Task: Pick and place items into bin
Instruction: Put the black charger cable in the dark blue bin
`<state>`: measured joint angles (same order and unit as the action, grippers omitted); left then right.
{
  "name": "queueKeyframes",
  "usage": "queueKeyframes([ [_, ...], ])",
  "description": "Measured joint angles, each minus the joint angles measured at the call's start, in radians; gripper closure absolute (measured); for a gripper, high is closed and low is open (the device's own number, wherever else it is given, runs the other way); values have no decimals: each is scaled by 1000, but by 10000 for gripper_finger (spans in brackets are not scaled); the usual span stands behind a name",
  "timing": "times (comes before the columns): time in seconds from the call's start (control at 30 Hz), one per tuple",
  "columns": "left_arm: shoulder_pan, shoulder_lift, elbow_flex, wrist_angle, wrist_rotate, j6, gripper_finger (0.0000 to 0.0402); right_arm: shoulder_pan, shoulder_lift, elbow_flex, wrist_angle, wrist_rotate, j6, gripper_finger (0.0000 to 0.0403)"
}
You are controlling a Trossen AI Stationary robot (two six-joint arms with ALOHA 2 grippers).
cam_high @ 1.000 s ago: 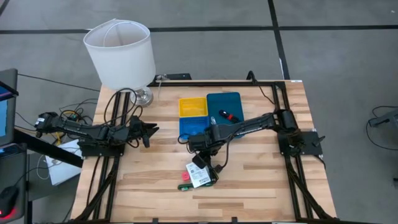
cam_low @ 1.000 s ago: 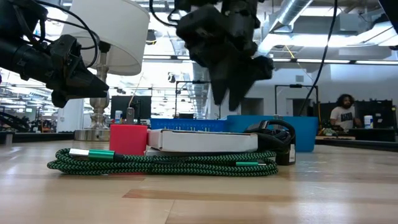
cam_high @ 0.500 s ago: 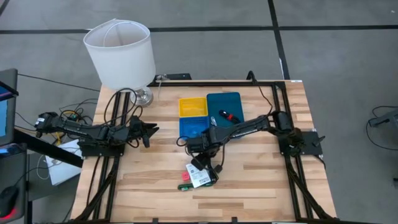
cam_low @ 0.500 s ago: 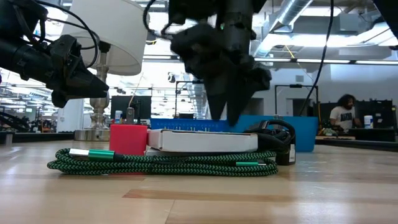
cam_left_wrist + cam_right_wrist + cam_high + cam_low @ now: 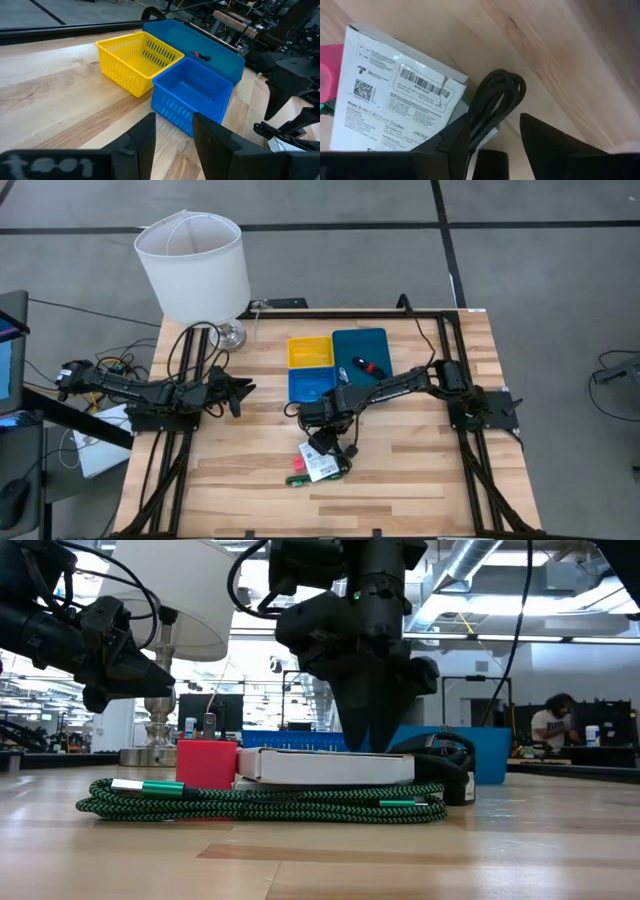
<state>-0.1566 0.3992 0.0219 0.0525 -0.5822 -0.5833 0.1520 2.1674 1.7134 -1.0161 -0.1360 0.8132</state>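
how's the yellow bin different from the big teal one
The yellow bin is small and square; the teal bin is a larger rectangle. The yellow bin has slotted walls and looks empty; the teal bin has solid walls and holds a red and black item. Both are open-topped plastic, set side by side.

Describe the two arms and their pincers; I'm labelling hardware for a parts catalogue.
Both arms are dark, near-black, jointed links with black cables looped along them. The left pincer and right pincer each end in two matte black fingers, flat and tapering toward the tips. A small green light shows on the right arm in the low view.
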Motion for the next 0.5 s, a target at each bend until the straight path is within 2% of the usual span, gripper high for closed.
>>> queueKeyframes([
  [0.13,0,0,0,0,0,0,286,-4,0,0,-1,0,0,251],
  [0.5,0,0,0,-1,0,0,286,-4,0,0,0,2,-9,319],
])
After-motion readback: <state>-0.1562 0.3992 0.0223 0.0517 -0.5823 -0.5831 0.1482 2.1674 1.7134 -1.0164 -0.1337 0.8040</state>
